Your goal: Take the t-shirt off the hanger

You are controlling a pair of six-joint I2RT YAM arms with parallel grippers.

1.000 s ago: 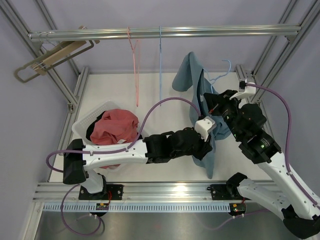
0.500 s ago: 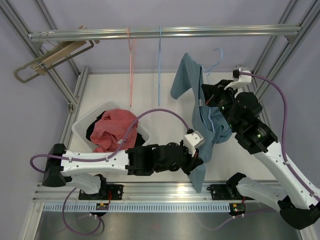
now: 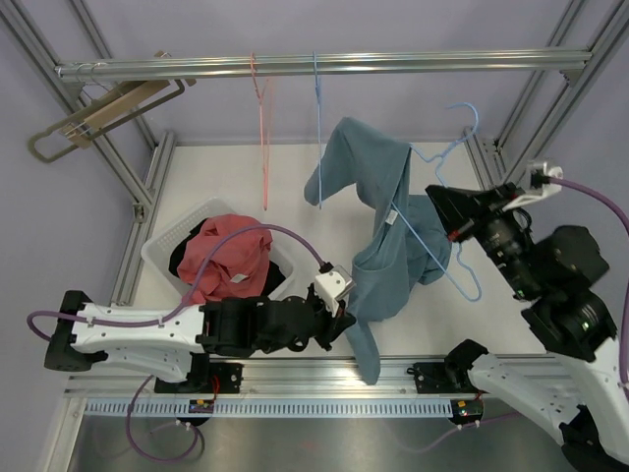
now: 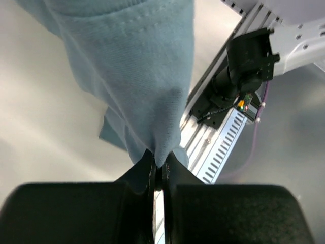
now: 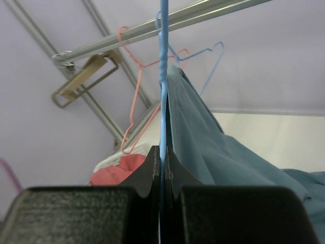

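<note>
left end effector (image 4: 158,163) pinches soft blue t-shirt (image 4: 137,61) | right end effector (image 5: 161,155) pinches thin hanger (image 5: 163,76)

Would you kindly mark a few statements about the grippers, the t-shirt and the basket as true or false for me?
1. The left gripper is shut on the edge of the blue t-shirt. True.
2. The right gripper is open and empty. False: it is shut on the light blue hanger.
3. The basket holds a red garment. True.
4. The blue t-shirt lies in the basket. False: it hangs between the hanger and the left gripper.
</note>
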